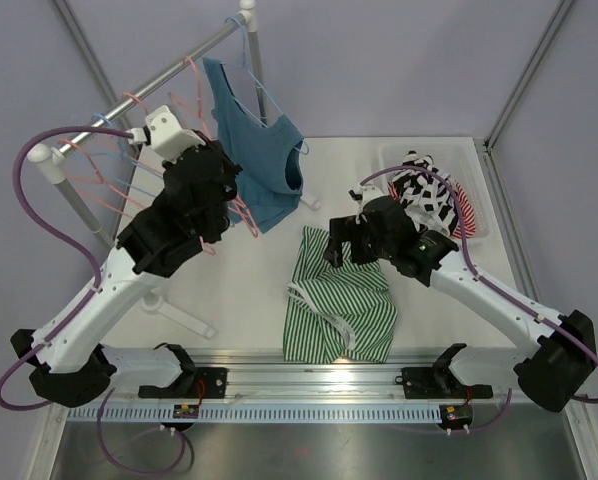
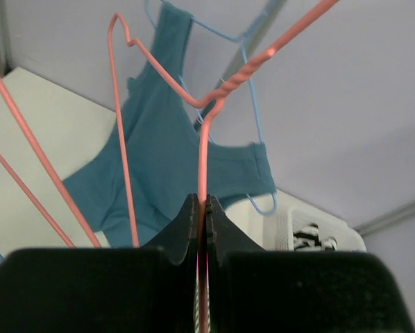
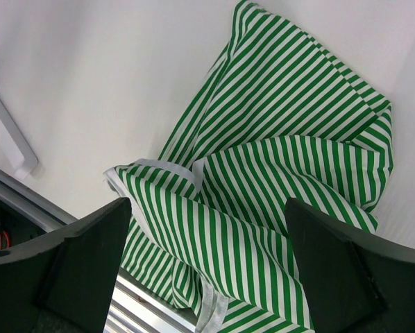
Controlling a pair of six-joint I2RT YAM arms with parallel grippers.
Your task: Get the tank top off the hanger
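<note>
text: none legible | labels: none | brands: none | numbers: none | signs: none

Bright, even diffuse light; soft faint shadows on table [image 1: 249,290]; wrist views' near foreground blurred.

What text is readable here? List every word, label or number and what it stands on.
None can be read in any view.
Small boards on the front rail: markings too small to read.
Striped top, teal top: no print shows.
</note>
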